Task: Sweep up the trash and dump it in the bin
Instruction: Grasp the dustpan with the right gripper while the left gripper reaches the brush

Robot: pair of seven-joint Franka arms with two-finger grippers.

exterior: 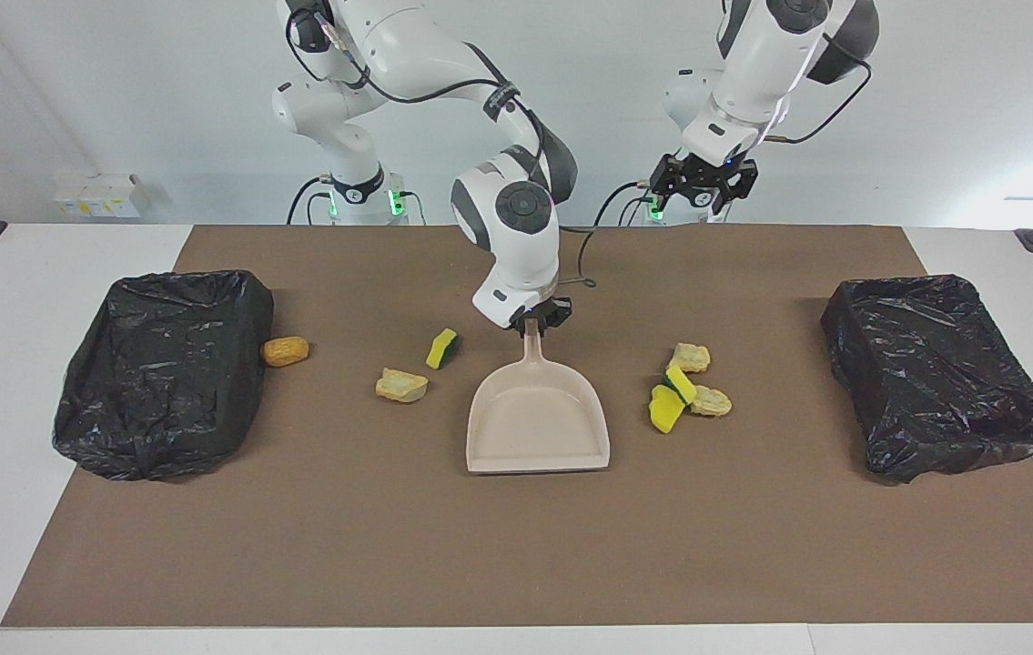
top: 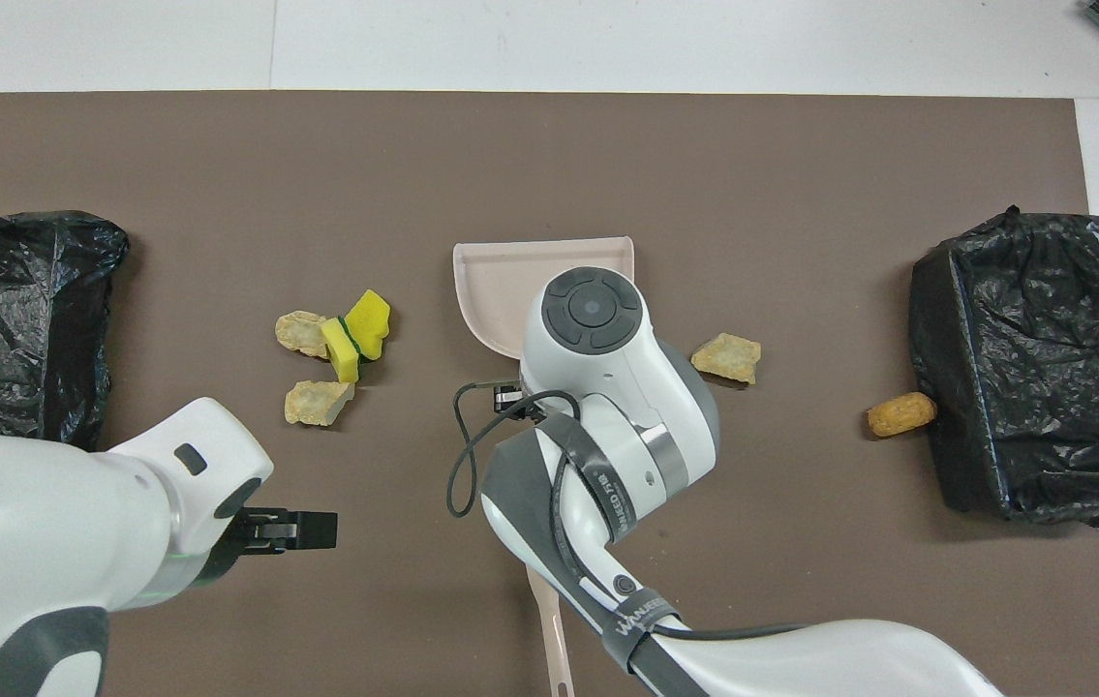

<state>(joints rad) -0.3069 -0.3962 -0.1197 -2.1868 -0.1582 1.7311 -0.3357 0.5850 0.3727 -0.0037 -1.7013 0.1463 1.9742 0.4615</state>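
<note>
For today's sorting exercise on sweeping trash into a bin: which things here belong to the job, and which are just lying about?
Job:
- dustpan, handle held by right gripper
- sponge and bread scraps
- two black-lined bins
- left gripper, moving

Lying about:
- brown mat
- small white boxes
</note>
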